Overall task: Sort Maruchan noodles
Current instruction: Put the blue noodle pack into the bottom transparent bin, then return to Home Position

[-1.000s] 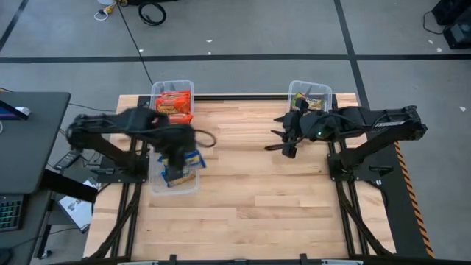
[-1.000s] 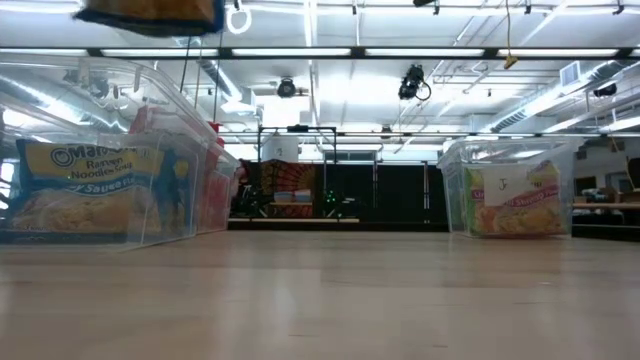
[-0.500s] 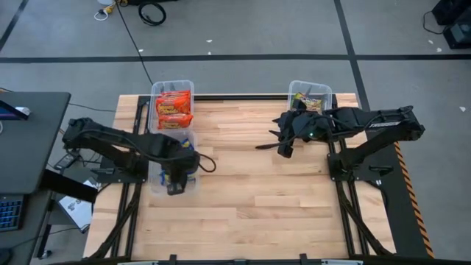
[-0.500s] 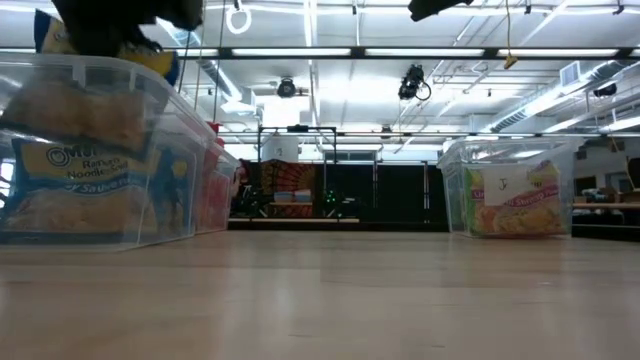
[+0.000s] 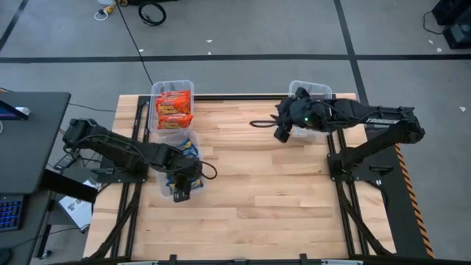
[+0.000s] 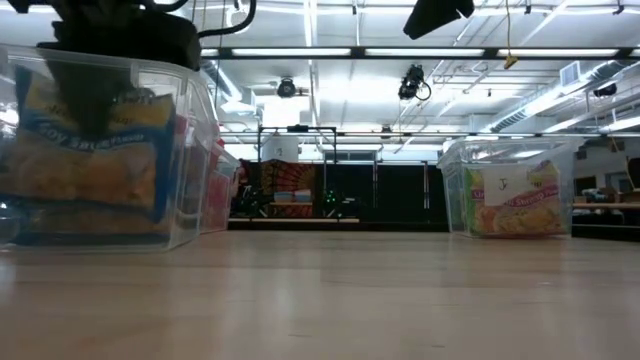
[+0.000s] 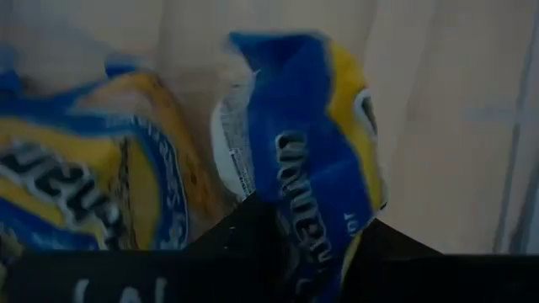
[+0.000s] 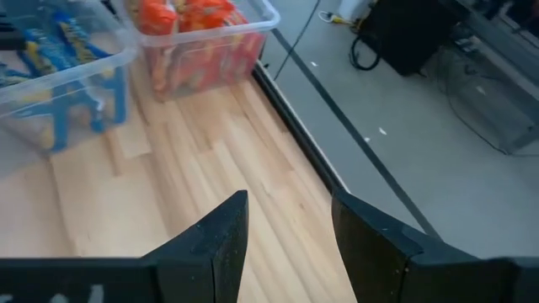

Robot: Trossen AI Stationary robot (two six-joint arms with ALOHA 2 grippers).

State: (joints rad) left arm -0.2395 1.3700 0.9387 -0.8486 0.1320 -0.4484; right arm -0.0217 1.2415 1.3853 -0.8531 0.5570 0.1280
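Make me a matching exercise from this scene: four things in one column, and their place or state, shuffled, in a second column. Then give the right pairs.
Things
1. left gripper
2. right gripper
3. orange-red packets
4. green-yellow packets

Places or states
A. stacked in the bin at the table's far left corner
B. open and empty, above the table's far edge
C. in the bin at the table's far right corner
D. down in the near left bin, on a blue-and-yellow packet

Pairs: 1-D, 2-B, 3-A, 4-C
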